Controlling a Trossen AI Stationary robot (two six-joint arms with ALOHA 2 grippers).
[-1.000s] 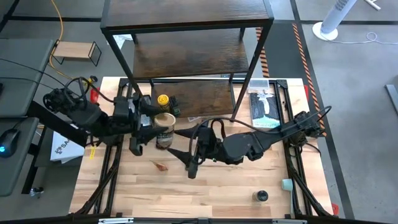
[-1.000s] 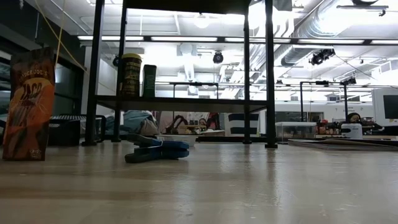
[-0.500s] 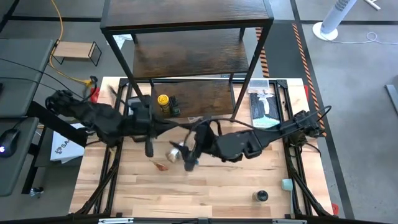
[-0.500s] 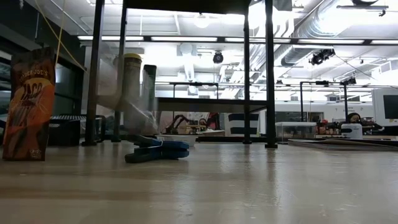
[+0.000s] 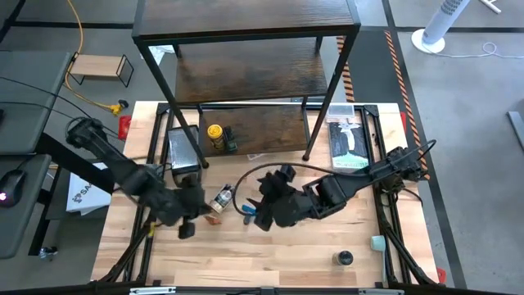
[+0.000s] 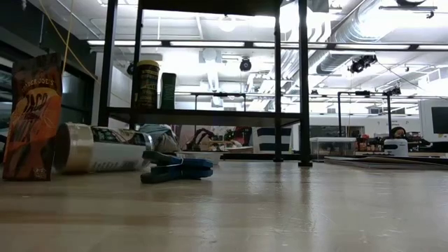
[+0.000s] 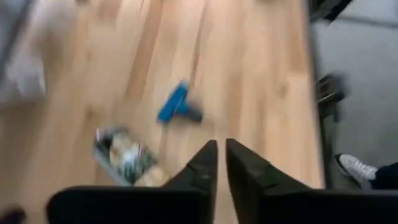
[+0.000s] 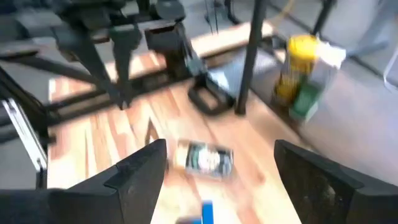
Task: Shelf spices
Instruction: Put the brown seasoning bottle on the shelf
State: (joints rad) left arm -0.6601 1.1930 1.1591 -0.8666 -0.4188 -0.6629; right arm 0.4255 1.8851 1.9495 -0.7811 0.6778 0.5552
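The tan-lidded jar [image 5: 221, 198] lies on its side on the table [image 5: 286, 254], also seen in the low view [image 6: 98, 148]. My left gripper [image 5: 184, 229] hangs shut just left of and nearer than the jar, with nothing between its fingers [image 7: 221, 158]. My right gripper [image 5: 260, 205] stands open to the jar's right and points at the jar [image 8: 204, 158]. Between them are the blue T-shaped piece [image 5: 248, 211] and the reddish-brown packet [image 5: 213, 219]. The yellow-lidded jar [image 5: 214, 135] and the dark grey box [image 5: 230, 139] stand on the shelf's lowest board [image 5: 270, 131]. The black-lidded jar [image 5: 343, 259] stands near the front edge.
The shelf [image 5: 246, 74] rises over the table's far half, its black posts [image 5: 315, 123] standing on the table. A flat package [image 5: 348, 143] lies at the far right. A small light-wood rack [image 5: 100, 67] sits off the table at the left.
The tan-lidded jar, upright and lifted near the shelf's lowest board a second ago, has dropped and now lies on its side on the table. My left gripper has shut, swung down and gone toward the near edge. My right gripper has tipped downward.
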